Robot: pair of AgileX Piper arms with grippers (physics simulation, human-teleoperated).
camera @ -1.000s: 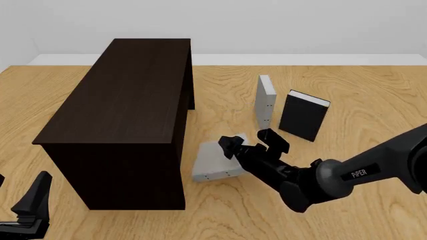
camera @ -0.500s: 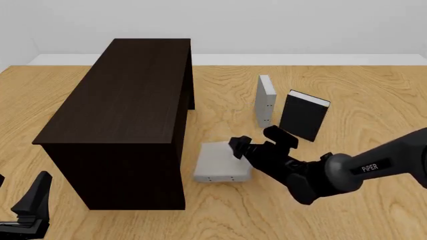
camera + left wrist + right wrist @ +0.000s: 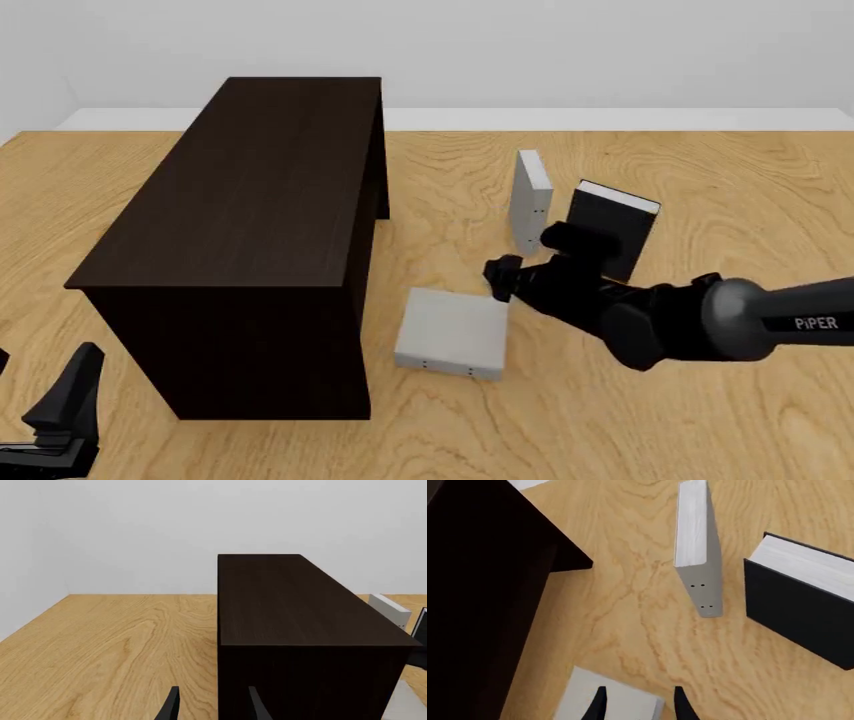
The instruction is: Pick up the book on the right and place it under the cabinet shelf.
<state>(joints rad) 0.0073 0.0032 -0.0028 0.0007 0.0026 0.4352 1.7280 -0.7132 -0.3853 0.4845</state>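
Note:
The light grey book (image 3: 454, 335) lies flat on the table beside the right wall of the dark brown cabinet shelf (image 3: 254, 200), spine dots facing the near side. My right gripper (image 3: 531, 257) hovers just beyond the book's far right corner, open and empty. In the right wrist view, a corner of the book (image 3: 617, 702) shows near the fingertips (image 3: 599, 704), with the cabinet shelf (image 3: 480, 580) alongside. Low at the near left, my left gripper (image 3: 67, 395) is open and holds nothing; its view faces the cabinet shelf (image 3: 293, 610).
A second grey book (image 3: 531, 200) stands upright behind the right gripper, with a black-covered book (image 3: 609, 232) standing beside it; both show in the right wrist view, grey book (image 3: 697, 545) and black book (image 3: 804, 615). Wood table (image 3: 721, 170) stretches to the right.
The right gripper let go of the grey book and drew back up and to the right. The book settled flat, slightly farther right of the cabinet. The left arm has not moved.

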